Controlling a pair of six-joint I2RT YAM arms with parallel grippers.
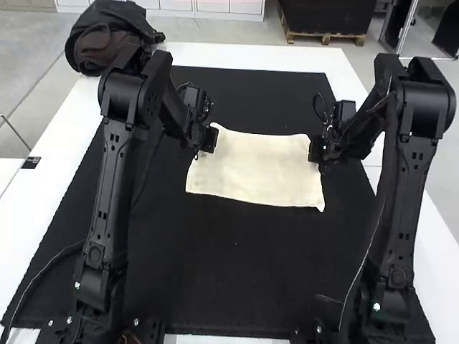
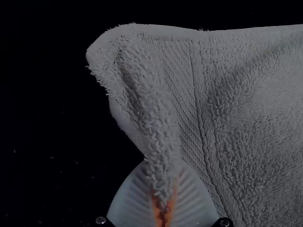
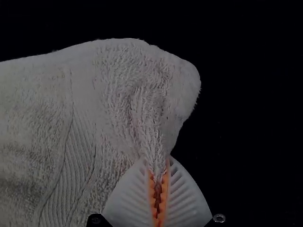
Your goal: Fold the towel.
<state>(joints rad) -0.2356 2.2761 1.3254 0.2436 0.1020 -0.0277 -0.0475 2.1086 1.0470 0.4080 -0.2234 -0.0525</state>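
The towel (image 1: pixel 258 172) lies as a broad rectangle on the farther half of the black mat (image 1: pixel 229 265), which extends beyond the cloth on every side, most widely toward the arm bases; the left gripper (image 1: pixel 209 140) has its fingers clenched on a raised pinch near the towel's left edge, the right gripper (image 1: pixel 316 149) likewise near its right edge; left of the mat, a small dark label (image 1: pixel 31 163) marks the white table (image 1: pixel 215 56)

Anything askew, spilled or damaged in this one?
Nothing looks spilled or damaged. The towel is bunched into ridges where the left gripper and right gripper pinch it, which gripping would explain. The only slight oddity: a few pale specks on the black mat beside it.
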